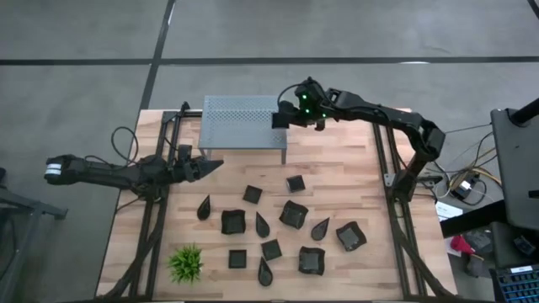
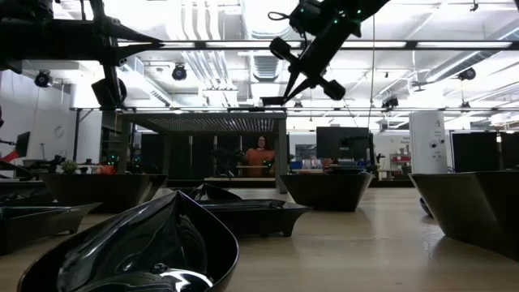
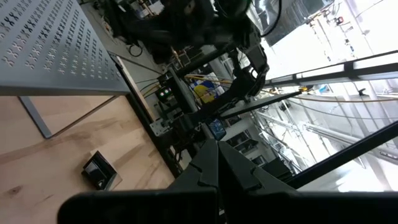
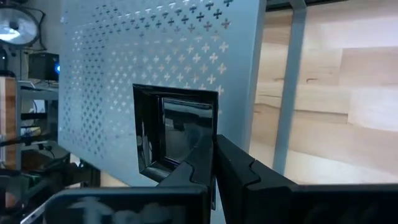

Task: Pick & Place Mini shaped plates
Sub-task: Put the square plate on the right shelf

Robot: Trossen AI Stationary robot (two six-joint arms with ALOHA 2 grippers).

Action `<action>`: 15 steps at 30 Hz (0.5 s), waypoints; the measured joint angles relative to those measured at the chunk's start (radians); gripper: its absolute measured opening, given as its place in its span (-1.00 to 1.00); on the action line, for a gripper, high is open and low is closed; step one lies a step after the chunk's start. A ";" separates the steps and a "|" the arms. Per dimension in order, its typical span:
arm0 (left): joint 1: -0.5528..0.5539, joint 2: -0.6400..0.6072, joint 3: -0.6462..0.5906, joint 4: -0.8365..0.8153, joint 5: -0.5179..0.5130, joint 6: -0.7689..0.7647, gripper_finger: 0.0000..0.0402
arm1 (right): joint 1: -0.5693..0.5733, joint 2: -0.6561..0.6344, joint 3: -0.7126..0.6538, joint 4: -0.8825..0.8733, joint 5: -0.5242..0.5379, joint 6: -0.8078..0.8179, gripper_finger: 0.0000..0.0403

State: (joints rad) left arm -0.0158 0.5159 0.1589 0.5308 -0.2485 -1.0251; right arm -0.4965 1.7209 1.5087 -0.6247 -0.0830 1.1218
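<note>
Two end effectors we see, right end effector (image 4: 214, 163) clamped on a square plate (image 4: 177, 134) over the perforated shelf (image 4: 161, 50), left end effector (image 1: 215, 166) closed, empty, above the counter (image 1: 337, 160).

two dark jointed arms, green lights on the right arm's (image 1: 383, 118) wrist.

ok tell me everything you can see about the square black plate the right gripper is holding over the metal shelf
The square black glossy plate is a small dish with a raised rim and a flat, reflective well. The right gripper is shut on one edge, holding it tilted above the grey perforated metal shelf, at its right end. In the pictures it seems clear of the shelf top, touched only by the fingers.
</note>
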 joint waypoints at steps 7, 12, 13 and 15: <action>0.000 0.000 0.000 0.000 0.000 0.000 -1.00 | -0.008 0.028 0.008 0.067 -0.009 0.001 -0.96; 0.001 0.000 0.000 0.000 0.000 0.000 -1.00 | -0.013 0.033 0.007 0.087 -0.008 0.001 -0.96; 0.001 0.000 0.000 0.000 0.000 0.000 -1.00 | -0.016 0.033 0.007 0.085 -0.008 0.000 -0.96; 0.001 0.000 0.000 0.000 0.000 0.000 -1.00 | -0.021 0.037 0.007 0.082 -0.007 0.000 -0.96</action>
State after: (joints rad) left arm -0.0151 0.5159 0.1589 0.5308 -0.2482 -1.0252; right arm -0.5175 1.7583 1.5155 -0.5430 -0.0904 1.1216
